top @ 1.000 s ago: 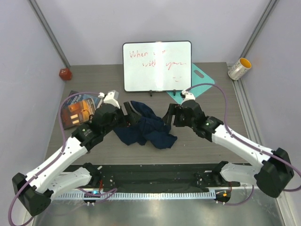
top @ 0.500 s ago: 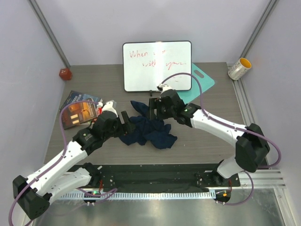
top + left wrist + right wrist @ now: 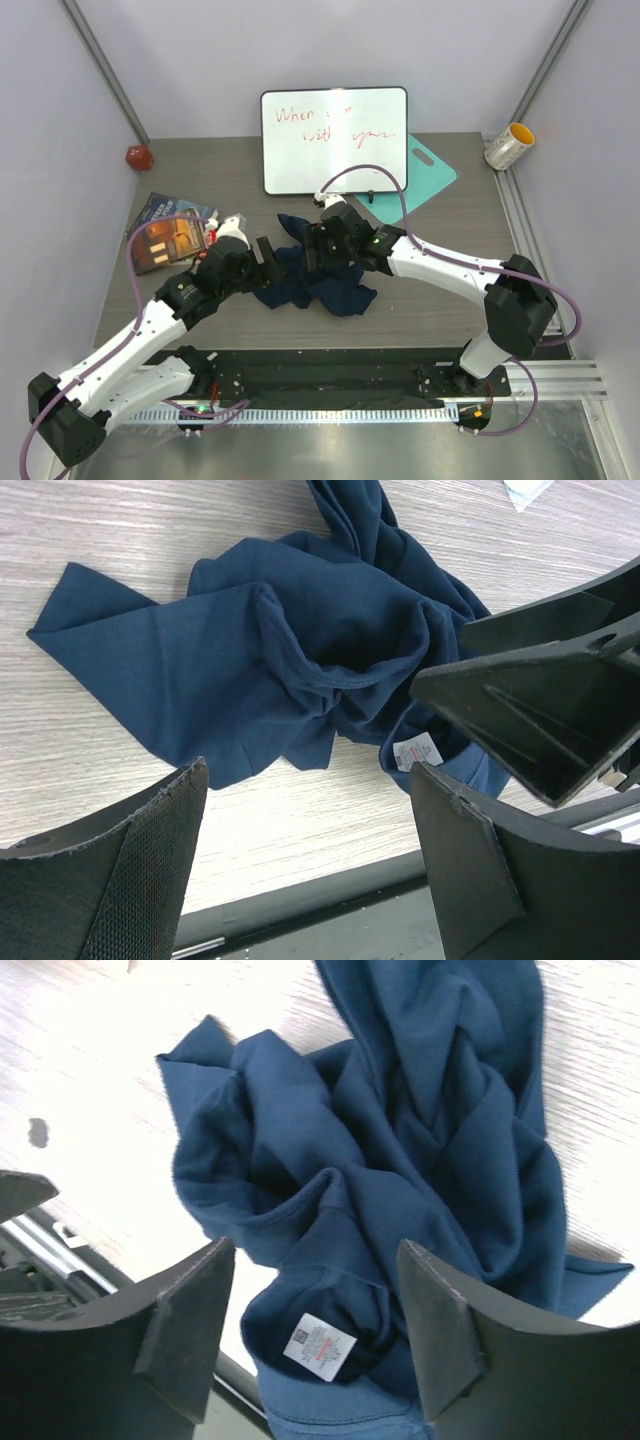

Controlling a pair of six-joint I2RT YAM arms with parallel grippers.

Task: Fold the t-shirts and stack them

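Claws wide open, empty: left claw [image 3: 305,780], right claw [image 3: 315,1250] over crumpled t-shirts [image 3: 250,650].

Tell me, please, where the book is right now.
In the top view the book lies at the table's left edge, on the near side of the red ball, left of the navy shirts.

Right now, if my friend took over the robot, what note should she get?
Left claw: open, holding nothing, by the shirts.
Right claw: open, holding nothing, above the heap.
Shirts: one crumpled navy heap in the middle of the table; can't tell how many.
Done: nothing folded or stacked.
Left: pull the shirts apart, fold each, stack them.
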